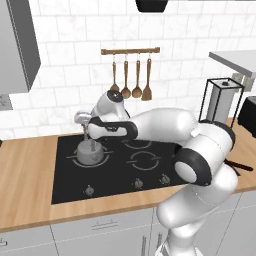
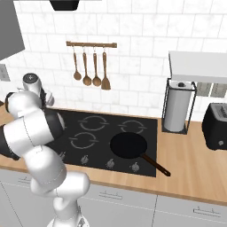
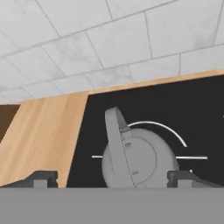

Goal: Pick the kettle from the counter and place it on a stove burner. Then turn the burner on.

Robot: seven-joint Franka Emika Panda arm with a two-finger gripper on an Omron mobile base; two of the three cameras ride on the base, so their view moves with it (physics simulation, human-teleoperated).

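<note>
grey kettle [image 3: 140,159] sits on the black cooktop's stove burner [image 3: 175,132] ring | gripper [image 3: 113,178] hovers right over it, fingers spread wide either side, gripping nothing | handle arch runs away from the hand toward the wall | knobs next, I guess

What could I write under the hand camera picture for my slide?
Grey kettle sits on a stove burner of the black cooktop, between the open gripper's fingertips.
</note>
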